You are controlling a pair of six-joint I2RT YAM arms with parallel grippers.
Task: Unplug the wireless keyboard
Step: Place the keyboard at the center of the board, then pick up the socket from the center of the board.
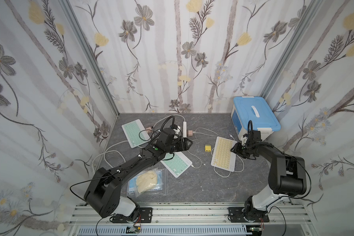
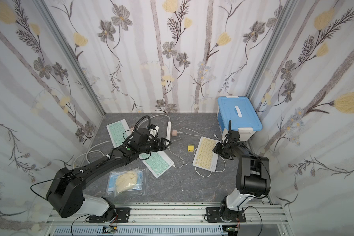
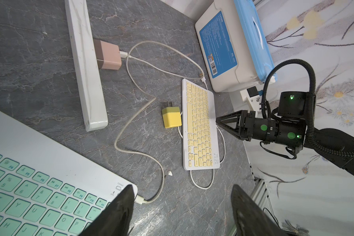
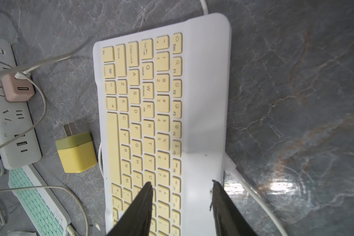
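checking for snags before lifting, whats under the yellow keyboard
A white cable runs under the yellow keyboard, showing at its edge by the yellow charger and looping out past one short end. The stretch beneath is covered, so its path there can't be seen.

In both top views the left arm (image 1: 131,164) covers the middle green keyboard's (image 1: 177,163) 10 o'clock half. The right gripper (image 1: 233,149) hides the yellow keyboard's (image 1: 222,154) 3 o'clock edge, but the right wrist view shows its cable (image 4: 253,193) plugged in.
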